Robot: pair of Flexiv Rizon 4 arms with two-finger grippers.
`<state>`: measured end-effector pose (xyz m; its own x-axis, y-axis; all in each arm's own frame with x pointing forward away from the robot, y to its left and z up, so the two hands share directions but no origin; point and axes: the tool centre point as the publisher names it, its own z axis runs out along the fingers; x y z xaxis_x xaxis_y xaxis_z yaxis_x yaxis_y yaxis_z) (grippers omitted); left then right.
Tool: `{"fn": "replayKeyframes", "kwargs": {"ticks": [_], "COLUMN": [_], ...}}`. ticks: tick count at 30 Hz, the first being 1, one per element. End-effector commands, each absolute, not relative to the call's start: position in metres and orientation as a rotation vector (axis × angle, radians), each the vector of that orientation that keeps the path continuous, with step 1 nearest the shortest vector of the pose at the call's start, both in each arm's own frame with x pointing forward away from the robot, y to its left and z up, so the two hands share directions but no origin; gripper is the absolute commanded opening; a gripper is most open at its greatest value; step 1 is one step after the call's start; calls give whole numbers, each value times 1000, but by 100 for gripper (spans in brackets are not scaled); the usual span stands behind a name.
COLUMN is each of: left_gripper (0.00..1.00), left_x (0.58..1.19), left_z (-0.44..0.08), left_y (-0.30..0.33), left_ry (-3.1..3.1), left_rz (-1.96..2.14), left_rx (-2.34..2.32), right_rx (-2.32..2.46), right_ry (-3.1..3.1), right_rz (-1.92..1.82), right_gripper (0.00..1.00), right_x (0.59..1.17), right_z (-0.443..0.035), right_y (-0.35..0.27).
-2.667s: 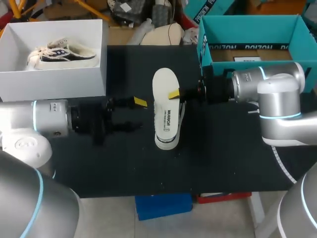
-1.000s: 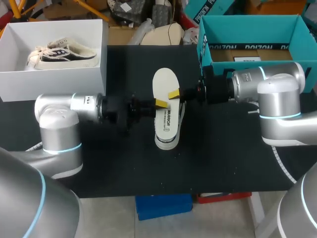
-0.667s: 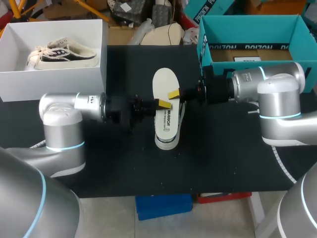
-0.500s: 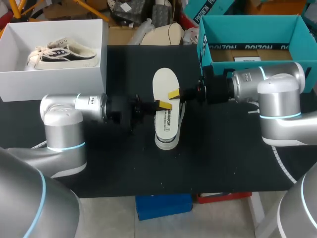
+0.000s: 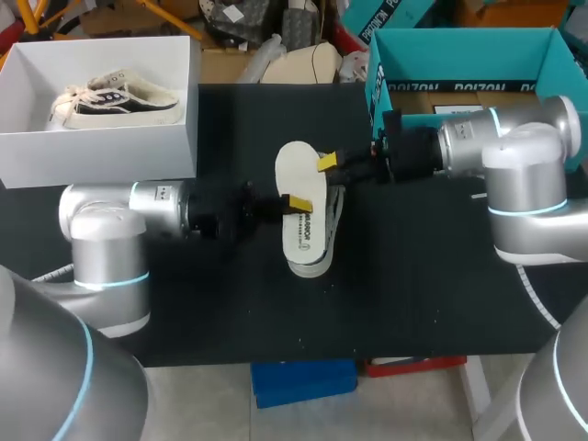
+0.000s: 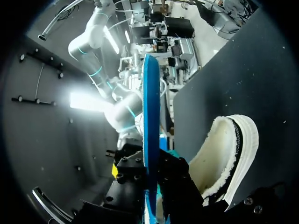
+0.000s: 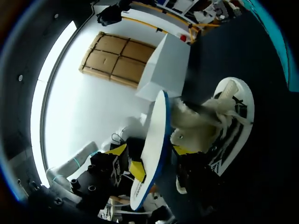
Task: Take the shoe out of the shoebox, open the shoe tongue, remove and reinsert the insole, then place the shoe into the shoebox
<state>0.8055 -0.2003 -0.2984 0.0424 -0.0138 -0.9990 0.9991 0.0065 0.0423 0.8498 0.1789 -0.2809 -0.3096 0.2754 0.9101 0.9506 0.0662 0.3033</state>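
Observation:
The white insole (image 5: pixel 299 179) with a blue underside is held roughly flat, white face up, over the black-and-white fleece-lined shoe (image 5: pixel 310 253) in the middle of the black table. My left gripper (image 5: pixel 296 202) comes in from the left and is shut on the insole's lower half. My right gripper (image 5: pixel 328 163) is at the insole's upper right edge, open. In the right wrist view the insole (image 7: pixel 156 135) runs edge-on between my right gripper's (image 7: pixel 148 149) spread yellow tips, with the shoe (image 7: pixel 224 121) beside it. The left wrist view shows the insole (image 6: pixel 150 140) edge-on and the shoe (image 6: pixel 224 158) beside it.
A white shoebox (image 5: pixel 101 152) at the back left holds a second shoe (image 5: pixel 115 99). An open teal box (image 5: pixel 459 46) stands at the back right, close behind my right arm. Black mat lies bare in front of the shoe.
My left gripper closed on the insole and tipped it to the left. My right gripper let go, opened and barely moved.

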Motion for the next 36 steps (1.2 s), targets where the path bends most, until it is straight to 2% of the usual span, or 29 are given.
{"fn": "replayKeyframes", "kwargs": {"ticks": [1,6,23,27,36], "left_gripper": [0,0,0,0,0], "left_x": [774,755,755,739,719], "left_z": [-281,-277,-277,-270,-269], "left_y": [-170,-149,-149,-145,-144], "left_ry": [1422,1434,1434,1459,1536], "left_rz": [-1067,-966,-966,-1308,-1466], "left_rx": [1236,1311,1311,1237,1315], "right_rx": [-1383,-1475,-1475,-1512,-1584], "right_ry": [-1858,-1968,-1968,-2118,-2191], "right_rz": [-1243,-1249,-1249,-1155,-1046], "right_gripper": [100,100,100,100,100], "right_x": [833,830,830,820,777], "right_z": [-251,-236,-236,-236,-248], "right_y": [164,155,155,153,140]}}
